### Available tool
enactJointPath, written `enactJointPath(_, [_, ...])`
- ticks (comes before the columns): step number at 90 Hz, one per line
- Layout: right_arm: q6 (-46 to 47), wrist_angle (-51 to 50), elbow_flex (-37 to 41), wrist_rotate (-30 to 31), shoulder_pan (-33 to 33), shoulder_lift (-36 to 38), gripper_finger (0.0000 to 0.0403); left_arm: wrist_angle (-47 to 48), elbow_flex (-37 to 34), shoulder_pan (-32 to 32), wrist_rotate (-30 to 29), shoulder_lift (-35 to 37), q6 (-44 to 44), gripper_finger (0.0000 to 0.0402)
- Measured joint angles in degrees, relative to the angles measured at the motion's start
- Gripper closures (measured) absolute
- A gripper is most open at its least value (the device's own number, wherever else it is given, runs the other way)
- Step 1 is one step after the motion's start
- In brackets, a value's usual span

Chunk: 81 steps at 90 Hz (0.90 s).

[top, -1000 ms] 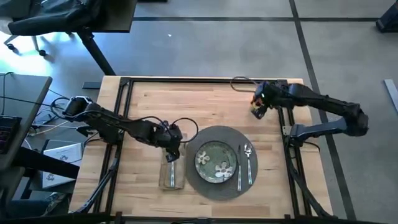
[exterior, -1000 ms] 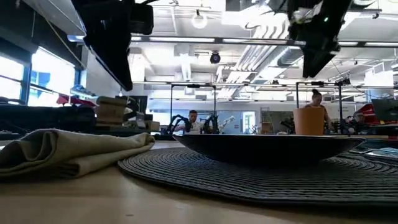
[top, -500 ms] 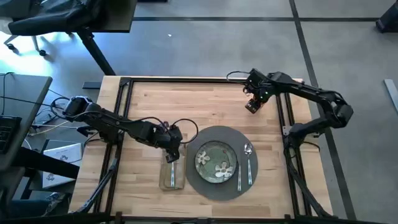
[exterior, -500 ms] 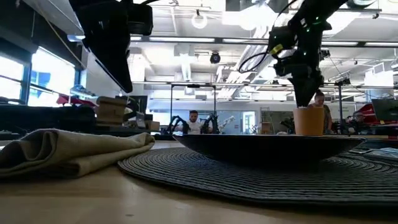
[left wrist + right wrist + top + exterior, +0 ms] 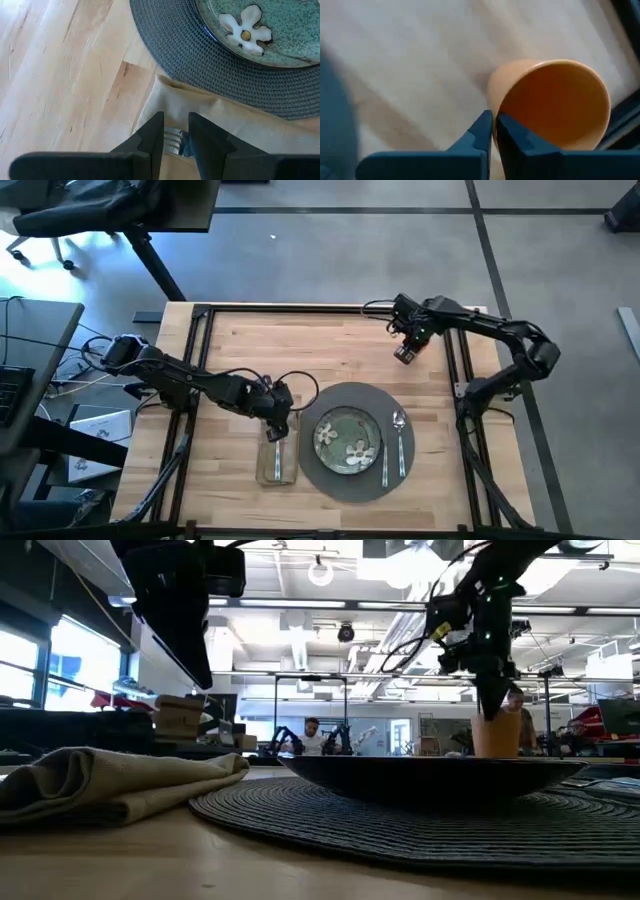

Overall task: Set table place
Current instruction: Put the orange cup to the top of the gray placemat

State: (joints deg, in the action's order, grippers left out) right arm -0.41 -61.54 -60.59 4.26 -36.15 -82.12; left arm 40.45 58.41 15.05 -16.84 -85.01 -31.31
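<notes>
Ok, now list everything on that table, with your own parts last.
light wooden table with black rail frame: one, under everything
round grey woven mat: one, near the table's front edge
small green floral plate: one, centred on the mat
beige cloth napkin: one, beside the mat on the left arm's side
metal fork: one, lying on the napkin
metal knife: one, pale handle, on the mat on the plate's right-arm side
metal spoon: one, pale handle, on the mat just outside the knife
small orange cup: one, upright beyond the mat, towards the right arm
left tool: dark, slightly open, above the fork
right tool: dark, pinching the cup's rim
</notes>
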Motion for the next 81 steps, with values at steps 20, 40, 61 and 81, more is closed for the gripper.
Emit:
enactJointPath(20, [3.18,-0.80,-0.69,-5.80,11.77,6.34,0.0403,0.00,0.00,0.00,-0.19,0.00,0.00,0.0327])
enactJointPath(40, [7.38,4.43,0.38,-2.73,21.15,3.72,0.0403,-0.14,0.00,-0.02,-0.20,0.00,-0.03,0.0327])
enactJointPath(61, [9.48,4.98,0.41,0.12,23.60,-0.48,0.0403,-0.29,0.00,-0.02,-0.16,0.00,-0.56,0.0327])
enactJointPath(81, [9.41,6.56,0.38,2.11,23.55,-1.51,0.0392,-0.43,0.00,-0.02,0.02,0.00,-0.90,0.0327])
